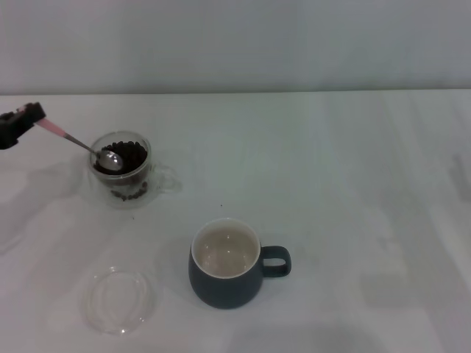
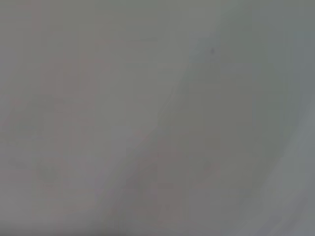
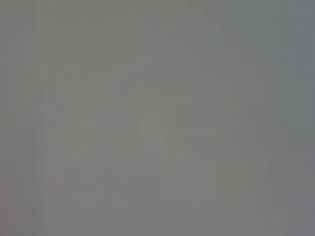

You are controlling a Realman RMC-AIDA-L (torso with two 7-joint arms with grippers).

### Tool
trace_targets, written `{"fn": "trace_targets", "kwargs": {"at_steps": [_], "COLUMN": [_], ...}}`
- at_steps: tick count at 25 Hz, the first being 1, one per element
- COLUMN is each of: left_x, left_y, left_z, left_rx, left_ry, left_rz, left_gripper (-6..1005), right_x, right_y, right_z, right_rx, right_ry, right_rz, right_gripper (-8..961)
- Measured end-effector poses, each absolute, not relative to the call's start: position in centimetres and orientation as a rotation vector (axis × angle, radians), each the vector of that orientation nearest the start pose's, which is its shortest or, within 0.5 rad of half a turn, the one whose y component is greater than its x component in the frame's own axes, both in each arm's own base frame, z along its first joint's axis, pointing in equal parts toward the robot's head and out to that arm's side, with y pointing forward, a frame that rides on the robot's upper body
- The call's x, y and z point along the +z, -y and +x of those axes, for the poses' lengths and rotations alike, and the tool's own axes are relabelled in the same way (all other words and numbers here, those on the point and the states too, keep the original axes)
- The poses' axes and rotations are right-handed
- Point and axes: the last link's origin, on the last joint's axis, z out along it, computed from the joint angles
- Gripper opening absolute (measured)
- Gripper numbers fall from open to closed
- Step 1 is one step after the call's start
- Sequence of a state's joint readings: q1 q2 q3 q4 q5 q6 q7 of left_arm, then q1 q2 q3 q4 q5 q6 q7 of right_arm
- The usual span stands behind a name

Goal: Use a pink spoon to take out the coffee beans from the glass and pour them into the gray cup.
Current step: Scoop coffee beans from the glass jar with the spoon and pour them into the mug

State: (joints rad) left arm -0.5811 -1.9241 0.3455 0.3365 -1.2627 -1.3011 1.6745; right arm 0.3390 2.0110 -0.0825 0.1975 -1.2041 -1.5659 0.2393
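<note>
White tabletop point(image 1: 353, 184) under a pale grey wall, seen from the head camera. Both wrist views filled with blank grey blur only.

At the far left edge, around ten o'clock from the table's middle: black left gripper point(image 1: 22, 121), closed on the end of the slim pale pink handle of the small pink spoon point(image 1: 82, 145). Handle slanting down toward four o'clock, shiny metal neck crossing the rim, metal bowl lying inside the glass on top of the beans. No beans sit in the spoon bowl.

Just beyond the spoon: small clear double-walled glass cup point(image 1: 121, 175), upright, clear side handle pointing toward three o'clock. Inside, a heap of small dark brown coffee beans point(image 1: 132, 156), touching the spoon bowl.

Toward five o'clock from the glass, well apart: rounded dark blue-gray ceramic mug point(image 1: 227, 265), upright, cream-white inside, loop handle pointing toward three o'clock. No beans visible in it.

At nine o'clock from the mug, near the front edge, directly at six o'clock from the glass: flat clear round glass dish point(image 1: 118, 298), lying flat on the table, apart from both cups.

Right gripper not visible in any view.
</note>
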Motion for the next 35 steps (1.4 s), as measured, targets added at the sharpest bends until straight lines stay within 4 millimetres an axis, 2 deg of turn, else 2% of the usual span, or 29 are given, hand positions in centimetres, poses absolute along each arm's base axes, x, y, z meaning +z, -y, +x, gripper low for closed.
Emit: {"fn": "trace_targets", "kwargs": {"at_steps": [5, 10, 16, 21, 26, 32, 35], "left_x": [5.1, 4.2, 4.3, 4.3, 4.4, 5.4, 5.6], "left_y": [-37.7, -38.1, -38.2, -37.9, -37.1, -35.5, -34.8], "left_z": [-31.3, -31.7, -31.5, -31.7, -32.7, -34.3, -34.6], "left_rx": [-0.891, -0.820, -0.872, -0.912, -0.958, -1.093, -1.134], "left_ry": [1.082, 1.135, 1.164, 1.264, 1.374, 1.434, 1.450], "left_rz": [-2.140, -2.135, -2.097, -2.057, -1.978, -1.814, -1.784], "left_gripper": [136, 136, 135, 135, 135, 135, 136], "right_x": [3.6, 3.5, 3.5, 3.5, 3.5, 3.5, 3.6], "right_y": [-26.8, -26.7, -26.7, -26.8, -26.8, -26.7, -26.7], "right_z": [35.5, 35.4, 35.3, 35.2, 35.3, 35.3, 35.3], "right_rx": [0.889, 0.895, 0.897, 0.899, 0.899, 0.897, 0.896], "right_ry": [-0.505, -0.499, -0.498, -0.497, -0.497, -0.498, -0.495], "right_rz": [-1.319, -1.329, -1.331, -1.332, -1.331, -1.330, -1.331], "right_gripper": [767, 766, 766, 766, 766, 766, 766]}}
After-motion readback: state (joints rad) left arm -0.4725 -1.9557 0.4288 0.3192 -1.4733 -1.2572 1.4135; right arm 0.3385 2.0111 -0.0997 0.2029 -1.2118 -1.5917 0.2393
